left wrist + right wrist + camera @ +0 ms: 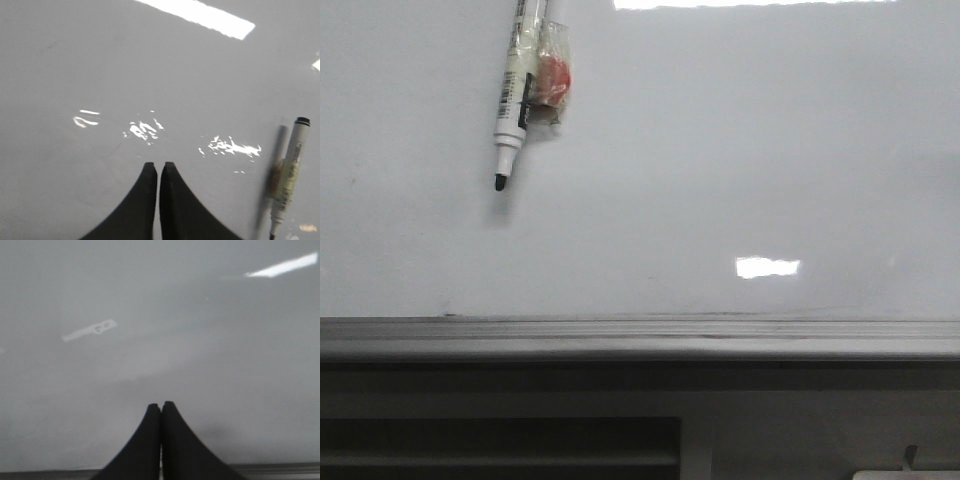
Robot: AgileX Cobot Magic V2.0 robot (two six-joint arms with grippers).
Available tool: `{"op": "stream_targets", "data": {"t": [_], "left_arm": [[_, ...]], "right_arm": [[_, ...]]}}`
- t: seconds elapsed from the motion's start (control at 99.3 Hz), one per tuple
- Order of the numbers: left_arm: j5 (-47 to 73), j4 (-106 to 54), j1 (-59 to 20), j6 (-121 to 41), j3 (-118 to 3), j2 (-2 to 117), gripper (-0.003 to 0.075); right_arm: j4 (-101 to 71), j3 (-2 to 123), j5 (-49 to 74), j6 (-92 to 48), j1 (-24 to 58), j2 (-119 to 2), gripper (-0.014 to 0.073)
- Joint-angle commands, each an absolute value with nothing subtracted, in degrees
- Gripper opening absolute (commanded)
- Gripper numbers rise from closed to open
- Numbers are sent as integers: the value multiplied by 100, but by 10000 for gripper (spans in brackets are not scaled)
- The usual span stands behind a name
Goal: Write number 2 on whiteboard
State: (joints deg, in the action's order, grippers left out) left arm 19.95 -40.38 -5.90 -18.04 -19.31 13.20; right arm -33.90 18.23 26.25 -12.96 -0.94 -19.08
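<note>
The whiteboard fills most of the front view: a glossy, pale grey-white surface with a bright strip of reflected light along its top edge and a smaller bright patch low on the right. A grey ledge runs along its bottom edge. No marker strokes show on the board in any view; the surface looks blank apart from faint smudges and glare.

A white-barrelled marker with a black tip hangs in front of the board at the upper left of the front view, tip pointing down, its shadow falling just beside the tip. A crumpled clear wrapper with a red patch is fastened against the marker's barrel. The same marker appears in the left wrist view, off to one side of the fingers.

The left gripper points at the board with its two dark fingers nearly touching and nothing between them. The right gripper has its fingers pressed together, likewise empty, with the ledge just behind it.
</note>
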Motion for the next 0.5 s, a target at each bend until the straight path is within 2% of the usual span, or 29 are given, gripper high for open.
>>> {"op": "stream_targets", "data": {"t": [0.0,0.091,0.151,0.201,0.272,0.302,0.373,0.433,0.493], "left_arm": [[1831,-4148,-947,-1993,-2365,1837,-19],[1857,-4159,-1367,-2165,-2484,2239,-10],[1834,-4260,-1674,-2304,-2510,2466,38],[1804,-4450,-1910,-2416,-2510,2700,115],[1656,-4813,-2244,-2584,-2510,3008,294],[1564,-4917,-2412,-2630,-2510,3148,362],[1246,-5103,-2720,-2787,-2510,3389,470],[940,-5188,-3035,-2893,-2521,3602,477],[602,-5188,-3326,-2964,-2523,3836,451]], "right_arm": [[-3375,2345,2612,-1392,-122,-2509,-66],[-3441,2544,2739,-1611,-67,-2793,-40],[-3539,2610,2802,-1749,16,-2860,42],[-3593,2612,2802,-1825,100,-2874,143],[-3592,2612,2802,-1824,210,-2874,329],[-3592,2612,2802,-1824,222,-2874,383],[-3595,2612,2802,-1824,245,-2874,436],[-3595,2612,2780,-1824,257,-2874,434],[-3595,2612,2780,-1824,264,-2874,434]]}}
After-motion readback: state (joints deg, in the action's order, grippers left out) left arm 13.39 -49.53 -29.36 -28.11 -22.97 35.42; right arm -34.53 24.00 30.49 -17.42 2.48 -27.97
